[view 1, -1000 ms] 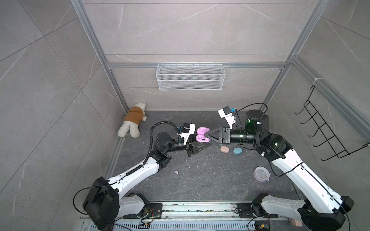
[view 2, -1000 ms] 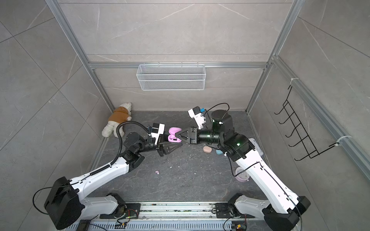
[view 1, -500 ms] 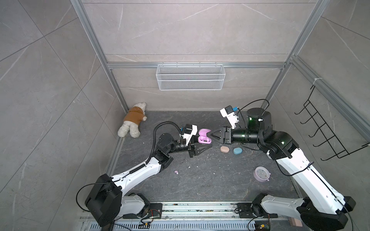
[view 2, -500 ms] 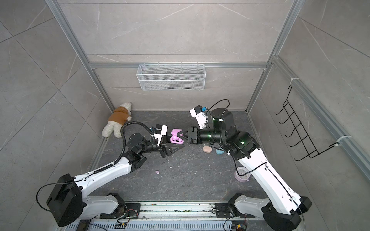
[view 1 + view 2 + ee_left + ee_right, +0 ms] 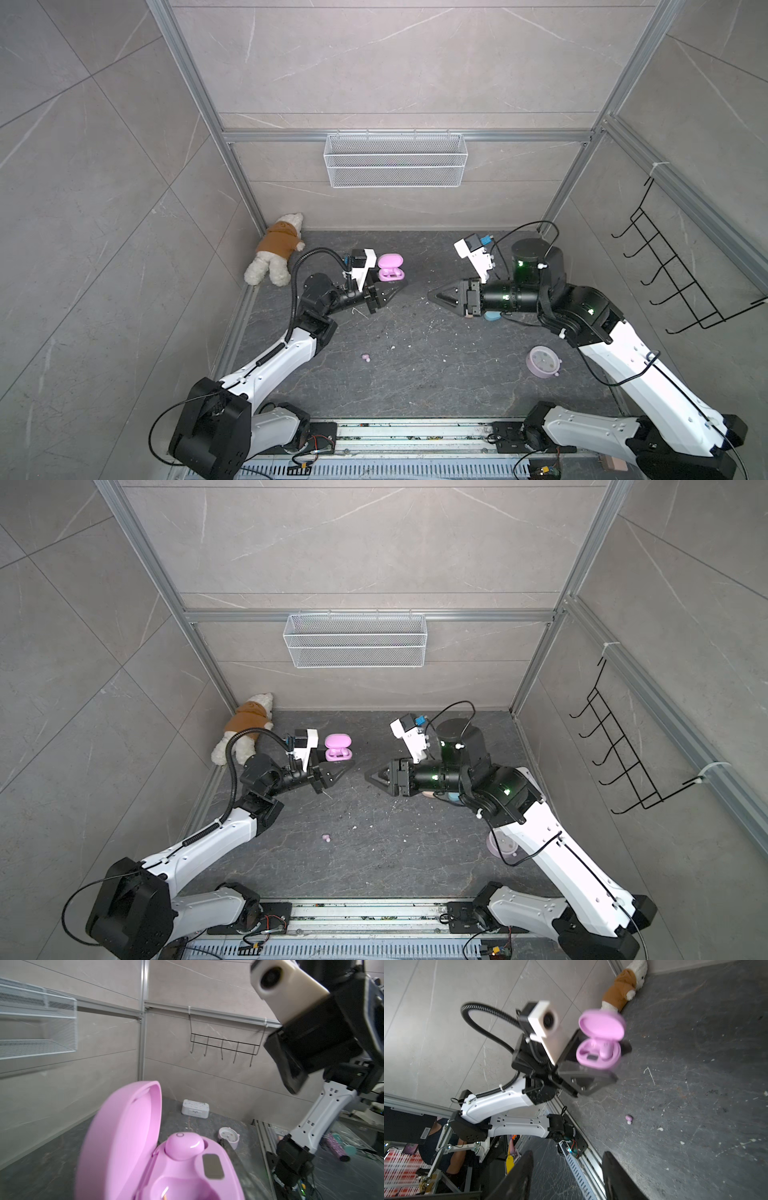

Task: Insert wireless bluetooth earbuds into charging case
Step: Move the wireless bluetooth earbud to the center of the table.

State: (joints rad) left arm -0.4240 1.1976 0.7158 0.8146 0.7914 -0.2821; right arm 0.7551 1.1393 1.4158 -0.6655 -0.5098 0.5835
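Earbuds are split between two places. The loose bud lies nearest me on bare desk, well apart from both arms, with white crumbs scattered around it. I judge it very light, hard, smooth and rounded, so it may roll or squirt out of a pinch. I would come straight down and close gently across its fat body, fingertips low against the desk. There is open room on every side of it. A clock stands off to the right, beside my right arm, so a low swing there could brush it.

Farther in, my left hand is clamped on the base of the case, with the lid open. The seated bud fills one socket, and the one beside it is empty. The case looks like light plastic with a hinged lid, best held by the base alone. My right hand hangs opposite, jaws apart, with nothing between them. The gap between the two hands is clear. A blue case lies under the right forearm.

Beyond, the bear sits in the far left corner and the basket hangs on the back wall, both out of the way.
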